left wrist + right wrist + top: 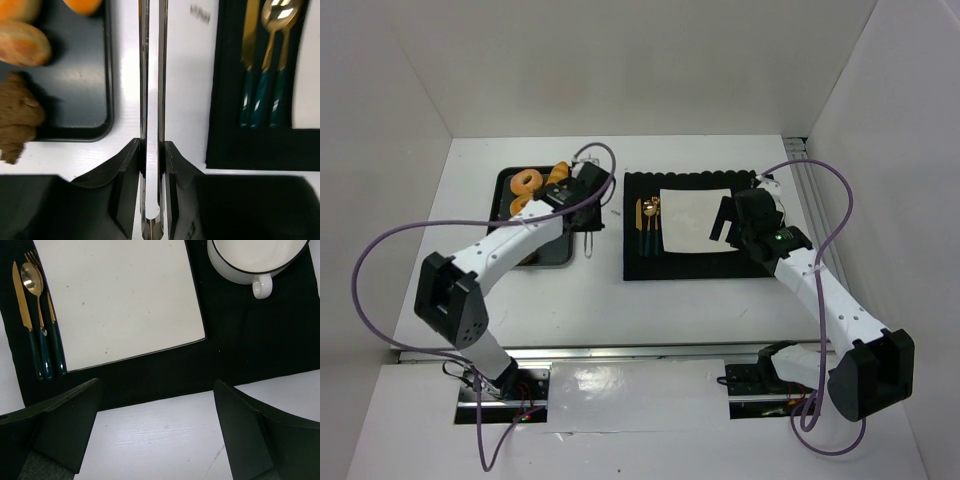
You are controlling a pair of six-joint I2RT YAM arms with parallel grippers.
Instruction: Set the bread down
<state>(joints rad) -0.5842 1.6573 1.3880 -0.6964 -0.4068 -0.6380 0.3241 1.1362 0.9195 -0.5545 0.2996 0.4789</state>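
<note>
I have the left end effector [152,155] pressed together on metal tongs [143,75], whose arms reach out over the tabletop [185,75] between the dark tray [75,85] and the black mat [225,150]. The bread [527,183] sits at the tray's far end, just beside a second ring [518,207]. My right end effector [157,387] hangs spread above the mat's near edge, near the square plate [120,300].

Bread [526,183] in tray [556,252] L of mat [700,268]; tongs [144,75] btwn; cutlery [649,225] L of plate [695,220]
</note>
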